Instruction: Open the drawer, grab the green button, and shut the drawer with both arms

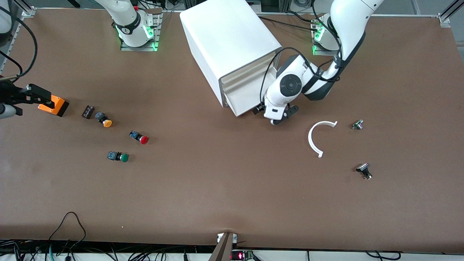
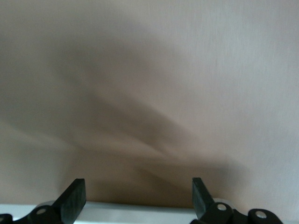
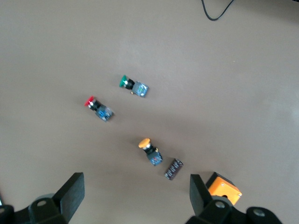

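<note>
Hovering left hand, fingers spread

I see bare table all around the green button, red-capped button well apart from it, my left gripper hard against the drawer front, white arc lying near it.

White jointed arms, black cables

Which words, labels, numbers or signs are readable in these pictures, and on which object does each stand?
None is readable.
The white cabinet, the orange box and the three push buttons, green, red and yellow, show no print.
The small red display at the table edge is too small to read.
</note>
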### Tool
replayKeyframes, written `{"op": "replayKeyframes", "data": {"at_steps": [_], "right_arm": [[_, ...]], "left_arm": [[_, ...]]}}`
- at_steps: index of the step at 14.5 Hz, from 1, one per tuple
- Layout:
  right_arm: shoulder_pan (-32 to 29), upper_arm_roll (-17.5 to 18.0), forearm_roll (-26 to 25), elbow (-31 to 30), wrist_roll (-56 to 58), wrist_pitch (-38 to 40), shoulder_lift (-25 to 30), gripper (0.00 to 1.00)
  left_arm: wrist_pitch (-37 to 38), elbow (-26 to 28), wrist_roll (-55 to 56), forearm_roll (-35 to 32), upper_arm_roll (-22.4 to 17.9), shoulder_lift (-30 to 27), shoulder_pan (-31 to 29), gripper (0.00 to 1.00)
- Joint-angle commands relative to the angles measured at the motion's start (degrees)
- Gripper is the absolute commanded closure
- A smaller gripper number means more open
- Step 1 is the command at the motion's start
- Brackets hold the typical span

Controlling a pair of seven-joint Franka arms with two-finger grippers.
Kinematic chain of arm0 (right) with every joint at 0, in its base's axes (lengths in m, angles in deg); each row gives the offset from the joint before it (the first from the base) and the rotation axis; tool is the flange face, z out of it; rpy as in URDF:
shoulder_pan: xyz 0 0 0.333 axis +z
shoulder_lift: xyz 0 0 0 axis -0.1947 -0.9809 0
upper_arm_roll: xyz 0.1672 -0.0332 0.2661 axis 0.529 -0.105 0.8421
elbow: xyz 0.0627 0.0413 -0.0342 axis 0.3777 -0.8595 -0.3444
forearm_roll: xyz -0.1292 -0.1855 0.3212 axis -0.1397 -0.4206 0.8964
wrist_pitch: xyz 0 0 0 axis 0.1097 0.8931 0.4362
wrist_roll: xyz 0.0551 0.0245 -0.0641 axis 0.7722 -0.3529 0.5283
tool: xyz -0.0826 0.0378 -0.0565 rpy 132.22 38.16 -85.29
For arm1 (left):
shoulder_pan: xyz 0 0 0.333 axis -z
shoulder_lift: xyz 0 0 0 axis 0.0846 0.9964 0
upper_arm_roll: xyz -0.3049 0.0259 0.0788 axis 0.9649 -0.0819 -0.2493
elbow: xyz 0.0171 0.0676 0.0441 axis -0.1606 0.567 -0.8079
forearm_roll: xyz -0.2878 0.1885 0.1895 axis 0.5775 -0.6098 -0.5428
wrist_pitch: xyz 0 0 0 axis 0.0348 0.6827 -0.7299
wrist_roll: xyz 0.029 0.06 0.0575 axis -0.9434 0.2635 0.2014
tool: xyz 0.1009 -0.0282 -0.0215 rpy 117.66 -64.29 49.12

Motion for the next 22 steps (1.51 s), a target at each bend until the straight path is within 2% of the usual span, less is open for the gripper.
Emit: {"op": "replayKeyframes", "data": {"at_steps": [1,5,9,12,14,15,17,19,20,22], "right_arm": [[-3.0,2.7,-1.4,-2.1,3.5,-0.7,1.5,0.00],[-2.8,3.0,-2.1,-0.3,3.5,-0.4,2.0,0.00],[-2.7,3.3,-2.2,0.2,-4.0,6.8,2.2,0.00],[-2.6,3.7,-2.7,0.2,-4.1,4.8,1.2,0.00],[-2.6,3.7,-5.8,0.1,-3.3,4.6,1.2,0.00],[-2.7,3.6,-5.5,-0.3,-3.1,5.0,1.2,0.00],[-2.7,3.5,-5.3,-0.3,-3.7,4.7,1.6,0.00],[-2.7,3.7,-5.5,-1.0,-4.6,5.2,2.9,0.00],[-2.8,3.4,-5.3,-4.7,-4.5,4.4,5.8,0.00],[-2.9,3.2,-5.2,-16.5,-4.6,-3.3,14.6,0.00]], "left_arm": [[1.3,2.7,1.1,0.9,2.2,-2.5,0.2,0.00],[3.3,3.4,1.0,8.3,4.7,-3.0,0.2,0.00],[5.1,3.4,1.1,10.1,6.9,-3.3,0.2,0.00],[5.3,2.8,0.4,10.2,6.1,-3.3,-0.4,0.00],[5.3,0.3,-0.1,9.6,1.7,-4.0,-1.3,0.00],[5.3,-1.1,-0.7,9.5,-0.7,-4.4,-1.6,0.00],[5.5,-3.7,-7.5,9.5,-4.2,-5.7,-3.2,0.00],[6.1,-4.0,-16.9,9.5,-7.1,-8.9,-5.7,0.00],[8.0,-4.4,-22.1,9.5,-7.8,-10.6,-7.1,0.00],[15.5,-7.2,-31.6,6.1,-9.4,-14.0,-9.8,0.00]]}}
